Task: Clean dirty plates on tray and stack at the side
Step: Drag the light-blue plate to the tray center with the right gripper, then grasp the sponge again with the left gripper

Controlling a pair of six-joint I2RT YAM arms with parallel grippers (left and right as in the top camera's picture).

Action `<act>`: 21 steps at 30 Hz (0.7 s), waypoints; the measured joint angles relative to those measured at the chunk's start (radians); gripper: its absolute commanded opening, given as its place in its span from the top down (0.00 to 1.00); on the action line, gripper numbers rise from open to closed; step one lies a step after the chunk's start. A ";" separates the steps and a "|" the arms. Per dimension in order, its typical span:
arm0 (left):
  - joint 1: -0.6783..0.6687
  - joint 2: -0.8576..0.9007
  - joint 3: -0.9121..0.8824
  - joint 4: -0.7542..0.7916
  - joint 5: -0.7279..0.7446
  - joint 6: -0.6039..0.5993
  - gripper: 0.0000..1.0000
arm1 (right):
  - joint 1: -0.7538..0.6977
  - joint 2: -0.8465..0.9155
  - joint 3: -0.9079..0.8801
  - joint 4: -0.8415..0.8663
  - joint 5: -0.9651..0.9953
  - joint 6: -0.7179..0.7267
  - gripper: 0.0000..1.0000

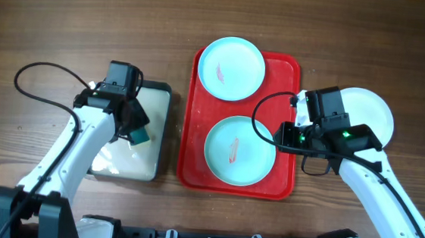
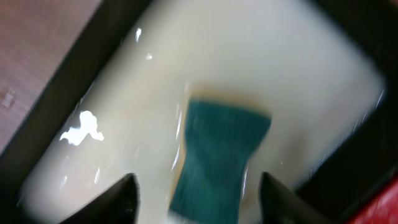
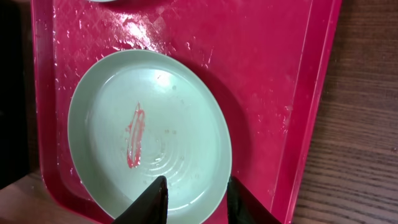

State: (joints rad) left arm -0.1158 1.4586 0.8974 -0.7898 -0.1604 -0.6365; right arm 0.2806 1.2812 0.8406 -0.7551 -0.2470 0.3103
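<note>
Your left gripper [image 2: 198, 186], jaws apart, straddles the teal rectangular sponge [image 2: 217, 149] in the black-rimmed cream tray [image 2: 298, 62], likely for pickup; right gripper [image 3: 196, 190], jaws apart, hovers over a smeared pale blue round plate [image 3: 186, 124] on the red plastic tray [image 3: 267, 74].

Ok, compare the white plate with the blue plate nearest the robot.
The blue plate lies on the red tray and bears a red smear; the white plate sits on the table beside the tray, part hidden by the right arm, no smear showing. Both are round and alike in size.
</note>
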 measured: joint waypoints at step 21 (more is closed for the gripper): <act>0.026 0.067 0.034 -0.044 0.218 0.284 0.70 | 0.000 0.000 0.000 -0.002 0.000 0.026 0.69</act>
State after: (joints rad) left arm -0.0902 1.5253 0.9314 -0.8337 0.0578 -0.3527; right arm 0.2806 1.2808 0.8406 -0.7567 -0.2474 0.3367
